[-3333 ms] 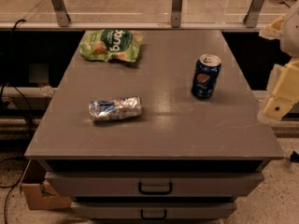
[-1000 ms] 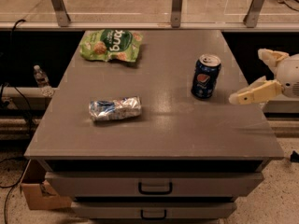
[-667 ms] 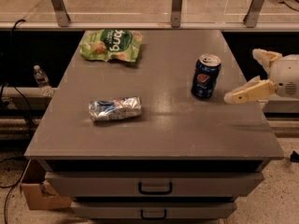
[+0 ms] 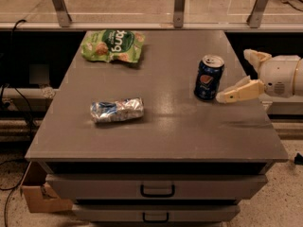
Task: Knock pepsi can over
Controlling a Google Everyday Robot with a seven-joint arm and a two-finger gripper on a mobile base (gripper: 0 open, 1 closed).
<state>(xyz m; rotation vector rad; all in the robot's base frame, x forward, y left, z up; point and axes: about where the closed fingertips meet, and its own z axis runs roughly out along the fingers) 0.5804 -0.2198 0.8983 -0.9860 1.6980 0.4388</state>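
Observation:
The pepsi can (image 4: 209, 77) stands upright on the right part of the grey table top (image 4: 161, 126). It is dark blue with a round logo and a silver top. My gripper (image 4: 239, 74) reaches in from the right edge, fingers spread open and empty. The near finger (image 4: 236, 92) points left with its tip just right of the can's base, very close to it. The far finger (image 4: 254, 58) sits further back, right of the can.
A green snack bag (image 4: 112, 45) lies at the back left. A silvery-blue crumpled foil packet (image 4: 117, 110) lies left of centre. Drawers (image 4: 157, 189) sit below the top. A glass railing with metal posts (image 4: 179, 6) runs behind. A cardboard box (image 4: 38, 193) sits on the floor, left.
My gripper has moved left, from off the table's right side toward the can; the near fingertip is now almost at the can's base. The can has stayed upright.

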